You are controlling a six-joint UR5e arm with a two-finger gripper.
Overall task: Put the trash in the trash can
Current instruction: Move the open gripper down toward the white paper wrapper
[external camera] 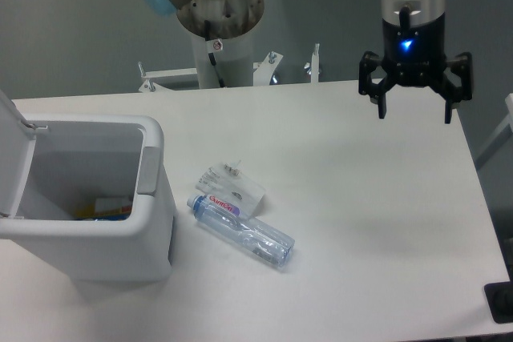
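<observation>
Two pieces of trash lie mid-table: a crushed bottle (242, 228) and, touching its far side, a clear blister pack (232, 183). Just left of them stands the trash can (152, 222), its lid (12, 154) flipped up. Well apart at the far right, the gripper (414, 111) hangs above the table (361, 222), fingers spread wide, holding nothing.

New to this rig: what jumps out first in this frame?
The big pale grey trash can at the table's left, lid flipped open, something yellow and blue inside. Right beside it lie the crushed clear bottle and, touching it on the far side, the small blister pack. At upper right the gripper hangs open above the table, blue light lit, far from both.
</observation>
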